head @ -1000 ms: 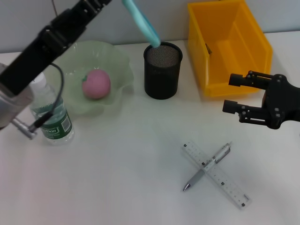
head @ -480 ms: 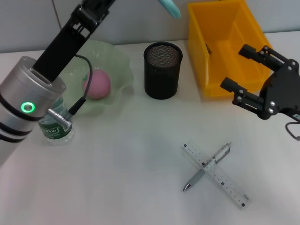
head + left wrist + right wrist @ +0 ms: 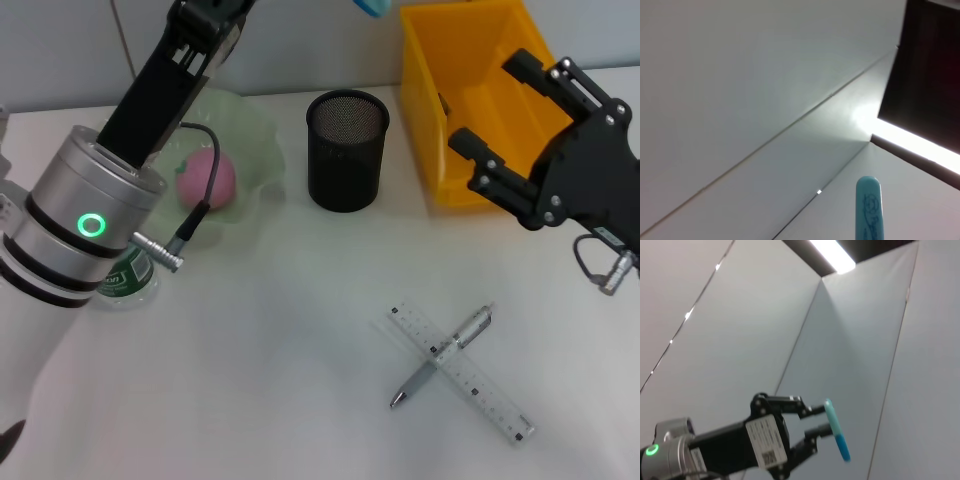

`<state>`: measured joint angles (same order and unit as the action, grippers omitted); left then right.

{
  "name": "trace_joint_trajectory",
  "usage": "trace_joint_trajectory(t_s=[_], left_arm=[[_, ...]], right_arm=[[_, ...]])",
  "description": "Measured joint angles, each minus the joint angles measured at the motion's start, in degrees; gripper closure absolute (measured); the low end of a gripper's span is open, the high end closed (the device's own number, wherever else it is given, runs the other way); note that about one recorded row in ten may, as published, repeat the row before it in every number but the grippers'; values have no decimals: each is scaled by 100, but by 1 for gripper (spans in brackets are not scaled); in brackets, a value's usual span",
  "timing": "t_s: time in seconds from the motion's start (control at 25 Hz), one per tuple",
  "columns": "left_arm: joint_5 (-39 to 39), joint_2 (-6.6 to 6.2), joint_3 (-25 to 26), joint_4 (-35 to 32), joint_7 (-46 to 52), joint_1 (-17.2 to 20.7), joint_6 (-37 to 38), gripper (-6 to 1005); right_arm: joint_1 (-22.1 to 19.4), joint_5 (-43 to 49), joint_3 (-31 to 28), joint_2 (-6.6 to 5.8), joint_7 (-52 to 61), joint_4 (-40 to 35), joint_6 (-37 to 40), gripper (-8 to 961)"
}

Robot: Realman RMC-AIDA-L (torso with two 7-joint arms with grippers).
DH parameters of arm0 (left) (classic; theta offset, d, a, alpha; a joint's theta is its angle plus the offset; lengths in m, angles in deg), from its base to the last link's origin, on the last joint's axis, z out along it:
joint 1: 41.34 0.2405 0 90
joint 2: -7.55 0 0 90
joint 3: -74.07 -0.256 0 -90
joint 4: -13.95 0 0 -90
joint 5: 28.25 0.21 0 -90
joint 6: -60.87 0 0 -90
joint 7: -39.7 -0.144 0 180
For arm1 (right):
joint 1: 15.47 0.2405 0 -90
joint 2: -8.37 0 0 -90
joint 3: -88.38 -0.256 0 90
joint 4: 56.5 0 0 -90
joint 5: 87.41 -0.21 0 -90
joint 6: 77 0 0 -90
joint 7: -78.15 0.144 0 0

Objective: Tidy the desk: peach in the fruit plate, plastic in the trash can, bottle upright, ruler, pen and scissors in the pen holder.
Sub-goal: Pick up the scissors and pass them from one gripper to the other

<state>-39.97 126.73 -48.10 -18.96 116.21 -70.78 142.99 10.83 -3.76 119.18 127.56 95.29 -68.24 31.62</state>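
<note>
Scissors (image 3: 836,433) clamped between left gripper (image 3: 815,428) fingers, high above pen holder (image 3: 346,150).

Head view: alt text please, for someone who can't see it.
The left gripper holds turquoise scissors high above a black mesh pen holder. The right gripper hovers open over the yellow bin; a pen lies across a ruler on the table.

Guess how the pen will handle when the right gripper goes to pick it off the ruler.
The pen lies crossed over the ruler, propped, so it will probably pivot or roll if nudged sideways. Its slim, smooth-looking silver barrel may slip in the jaws. It looks stiff and light. The right gripper is open above the yellow bin.
</note>
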Motion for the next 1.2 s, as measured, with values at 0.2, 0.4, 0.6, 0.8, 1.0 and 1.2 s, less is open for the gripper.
trace_joint_trajectory(t_s=[0.2, 0.4, 0.6, 0.8, 1.0, 1.2], left_arm=[[-139, 0, -122, -66, -3, -1, -144, 769], [-441, 0, -337, -187, -112, 43, -328, 765], [-721, 0, -575, -199, -280, 32, -355, 762], [-726, 0, -571, -199, -282, 25, -387, 758], [-731, 0, -541, -199, -291, 5, -398, 754], [-735, 0, -536, -199, -294, -1, -477, 751]], right_arm=[[158, -87, -7, 16, -520, 338, 82, 229], [282, -216, -15, 28, -921, 578, 104, 228], [406, -250, -60, 33, -1005, 631, 112, 229], [542, -297, -150, 34, -1055, 675, 92, 228], [685, -298, -116, 34, -1088, 690, 25, 228], [827, -285, -105, 35, -1101, 690, -131, 228]])
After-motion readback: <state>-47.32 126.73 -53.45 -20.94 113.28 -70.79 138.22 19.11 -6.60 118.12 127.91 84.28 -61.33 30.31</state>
